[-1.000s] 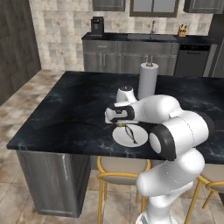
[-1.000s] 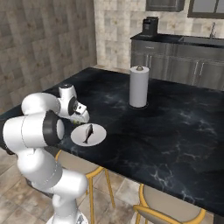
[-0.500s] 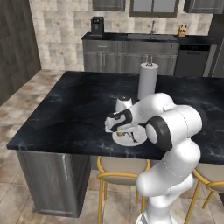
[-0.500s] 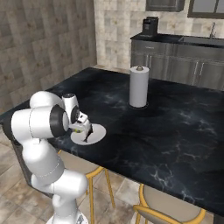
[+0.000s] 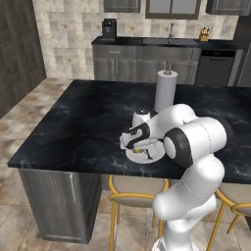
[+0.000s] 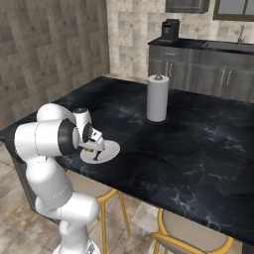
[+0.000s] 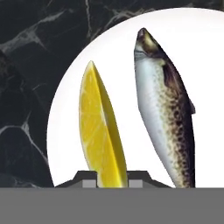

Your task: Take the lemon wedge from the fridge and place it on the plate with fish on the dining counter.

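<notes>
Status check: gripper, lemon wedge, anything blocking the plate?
Gripper shut on yellow lemon wedge. Wedge over white round plate, beside speckled fish. Nothing in the way.

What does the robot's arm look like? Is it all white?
Mostly white. The arm is made of fat, rounded, glossy white sections, with dark rings where the sections join, like black bands at its elbows. No loose cables show. At the end sits the gripper, white with dark patches, and its two small fingers are dark grey with blunt, flat tips.
</notes>
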